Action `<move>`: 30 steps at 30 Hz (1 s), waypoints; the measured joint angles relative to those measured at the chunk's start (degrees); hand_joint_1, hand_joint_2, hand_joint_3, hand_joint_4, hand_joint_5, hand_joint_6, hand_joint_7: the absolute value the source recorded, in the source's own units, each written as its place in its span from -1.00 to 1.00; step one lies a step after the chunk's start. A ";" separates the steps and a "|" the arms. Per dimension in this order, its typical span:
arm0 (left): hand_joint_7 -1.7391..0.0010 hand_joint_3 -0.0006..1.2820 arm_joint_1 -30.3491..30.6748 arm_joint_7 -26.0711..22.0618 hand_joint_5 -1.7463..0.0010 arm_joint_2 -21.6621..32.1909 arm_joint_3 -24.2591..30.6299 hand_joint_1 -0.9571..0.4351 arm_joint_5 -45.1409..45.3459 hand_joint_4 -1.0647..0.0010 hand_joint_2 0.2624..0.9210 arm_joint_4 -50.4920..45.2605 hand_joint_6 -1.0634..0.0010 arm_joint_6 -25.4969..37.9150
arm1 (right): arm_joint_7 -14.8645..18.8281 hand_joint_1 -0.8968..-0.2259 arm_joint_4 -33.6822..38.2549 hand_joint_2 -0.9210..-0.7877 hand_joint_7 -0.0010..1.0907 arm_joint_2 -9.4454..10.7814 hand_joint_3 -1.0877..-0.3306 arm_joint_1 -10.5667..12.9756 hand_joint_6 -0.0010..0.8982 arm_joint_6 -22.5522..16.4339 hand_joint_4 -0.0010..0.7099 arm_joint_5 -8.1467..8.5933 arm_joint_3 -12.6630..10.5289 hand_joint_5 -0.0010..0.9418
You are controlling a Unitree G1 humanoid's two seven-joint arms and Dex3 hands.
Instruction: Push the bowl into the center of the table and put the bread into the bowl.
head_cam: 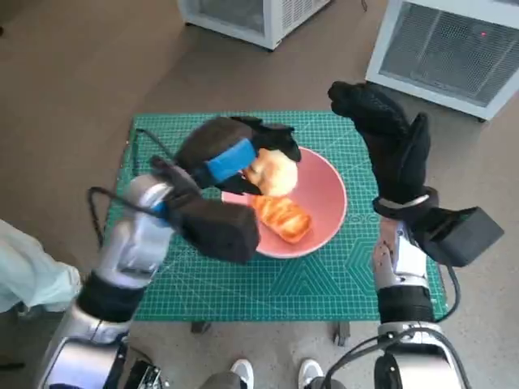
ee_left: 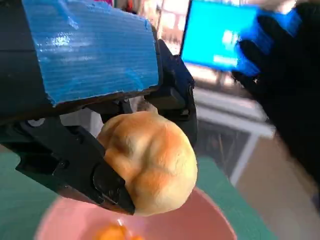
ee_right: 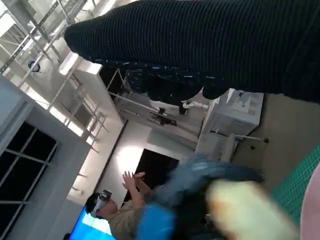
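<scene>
Even, bright indoor light; sharpness varied by view.
The head view was clear, its edges bowed by the wide lens. Only the left wrist view showed a blurred background; the blue screen (ee_left: 225, 42) glared, and windows (ee_right: 30, 135) were overexposed.

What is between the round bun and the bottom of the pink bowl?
Just air. The left wrist view shows the bun, held by the left robot hand, hanging above the bowl.

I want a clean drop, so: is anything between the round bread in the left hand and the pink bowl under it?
Nothing visible blocks it. The left hand holds the round bread over the pink bowl. One glazed bread already lies in the bowl, beside the drop spot, so the round one may land against it.
</scene>
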 measured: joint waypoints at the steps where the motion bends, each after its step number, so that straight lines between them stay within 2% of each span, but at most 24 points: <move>1: -0.26 -0.81 -0.21 0.40 -0.22 -0.57 -0.30 0.38 -0.05 -0.14 0.95 2.13 0.12 -0.81 | 0.02 -0.48 0.00 -1.00 -0.05 -0.06 -0.09 0.01 -0.81 0.00 -0.37 0.07 -0.08 -0.99; 3: 0.35 -0.83 -0.29 0.58 0.44 -1.38 -0.70 0.38 -0.16 0.21 0.89 4.95 0.32 -1.61 | 0.04 -0.48 -0.02 -1.00 -0.05 -0.14 -0.08 0.02 -0.80 0.00 -0.37 0.14 -0.19 -0.99; 4: 0.55 -0.86 -0.29 0.55 0.64 -1.67 -0.87 0.38 -0.29 0.34 0.89 6.26 0.38 -1.93 | 0.05 -0.48 -0.06 -1.00 -0.05 -0.16 -0.08 0.03 -0.80 0.00 -0.37 0.16 -0.20 -0.99; 7: 0.82 -0.91 -0.28 -0.39 0.88 -2.30 -1.06 0.24 -0.64 0.62 0.86 8.77 0.52 -1.73 | 0.05 -0.47 -0.39 -1.00 -0.05 -0.20 -0.08 0.20 -0.80 0.00 -0.36 0.25 -0.27 -0.99; 13: 0.96 -0.94 -0.27 -3.88 0.99 -2.89 -0.85 0.00 -2.76 0.84 0.88 10.27 0.60 0.30 | 0.03 -0.46 -1.33 -1.00 -0.06 -0.25 -0.07 0.55 -0.79 0.06 -0.36 0.51 -0.32 -0.99; 19: 0.98 -0.96 -0.23 -5.96 1.00 -3.03 0.07 -0.10 -5.71 0.91 0.90 10.27 0.63 0.18 | -0.02 -0.46 -1.51 -1.00 -0.08 -0.29 -0.07 0.61 -0.79 0.07 -0.37 0.50 -0.40 -1.00; 30: 0.98 -0.98 0.54 -10.05 0.99 -2.80 6.64 -0.19 -17.47 0.96 0.92 10.45 0.65 -6.88 | -0.62 -0.44 -1.41 -1.00 -0.10 -0.63 -0.08 0.60 -0.80 0.04 -0.41 0.36 -0.43 -1.00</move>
